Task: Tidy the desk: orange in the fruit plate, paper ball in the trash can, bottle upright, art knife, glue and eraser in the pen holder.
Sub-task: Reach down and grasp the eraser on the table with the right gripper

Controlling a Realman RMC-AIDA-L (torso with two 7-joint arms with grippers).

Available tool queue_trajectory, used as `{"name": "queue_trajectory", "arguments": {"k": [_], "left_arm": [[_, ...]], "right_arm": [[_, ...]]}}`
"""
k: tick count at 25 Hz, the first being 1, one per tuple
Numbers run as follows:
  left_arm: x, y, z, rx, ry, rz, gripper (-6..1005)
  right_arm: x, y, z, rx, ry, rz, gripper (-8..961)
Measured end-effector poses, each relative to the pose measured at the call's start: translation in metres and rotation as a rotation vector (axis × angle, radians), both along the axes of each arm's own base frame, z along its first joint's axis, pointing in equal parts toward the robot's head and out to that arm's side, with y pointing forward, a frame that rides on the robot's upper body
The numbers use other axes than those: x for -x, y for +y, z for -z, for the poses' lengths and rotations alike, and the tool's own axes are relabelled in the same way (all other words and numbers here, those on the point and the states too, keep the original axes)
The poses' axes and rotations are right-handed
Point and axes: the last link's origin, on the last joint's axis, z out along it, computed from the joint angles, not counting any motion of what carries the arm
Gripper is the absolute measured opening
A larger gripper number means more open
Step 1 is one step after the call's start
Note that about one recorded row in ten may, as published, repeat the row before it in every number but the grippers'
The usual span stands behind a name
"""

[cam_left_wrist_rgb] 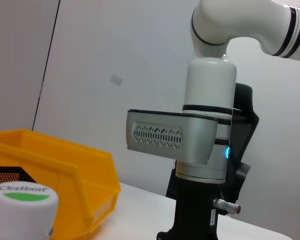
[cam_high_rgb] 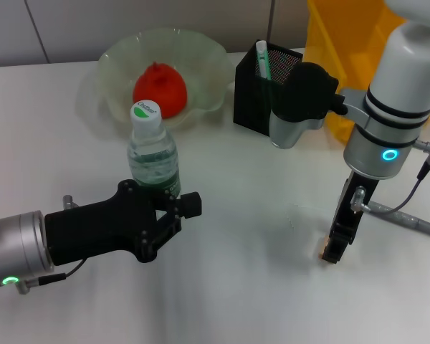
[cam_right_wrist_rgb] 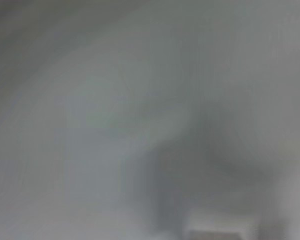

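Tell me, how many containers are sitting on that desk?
3. A green bowl at the back holds the orange. A black mesh box stands beside it. A yellow bin sits at the far right, partly hidden by the robot's arm.

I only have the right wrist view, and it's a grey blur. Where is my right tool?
Observer: The right tool points down at the desk, with the small tan eraser at its tip.
Operator: Is the bottle up?
Observer: Yes, the bottle stands upright, and the left tool is at its lower part.
Operator: And the orange?
Observer: The orange lies in the fruit plate.
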Motion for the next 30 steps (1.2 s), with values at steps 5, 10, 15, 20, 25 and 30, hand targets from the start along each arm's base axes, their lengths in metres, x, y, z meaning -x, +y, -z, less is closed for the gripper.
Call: {"name": "queue_trajectory", "arguments": {"k": [5,10,15,20,25,30], "left_arm": [[0.0001,0.0001,-0.0002,0.000,0.000,0.000,15],[0.0004,0.0004,-0.0001,-0.002,0.002,-0.002,15],[0.0004,0.0004,-0.0001,-0.002,0.002,-0.002,15],[0.0005,0.0006,0.0000,-0.003,0.003,-0.003,15],[0.0008,0.0004,0.0000,-0.003,0.003,-0.004,15],[0.0008,0.0003,0.0000,-0.003,0.003,-0.004,15]], "right_arm": [[-0.0006,-0.0001,0.0017,0.001,-0.003,-0.001,574],[0.0003,0.0000,0.0030,0.001,0.004,-0.003,573],[0.0007,-0.0005,0.0045,0.009,-0.005,-0.015,573],[0.0008,-0.0007,0.0058,0.011,0.000,-0.014,573],[-0.0002,-0.0012,0.0066,0.014,-0.003,-0.011,573],[0.0000,-0.0013,0.0076,0.019,-0.009,-0.015,572]]}}
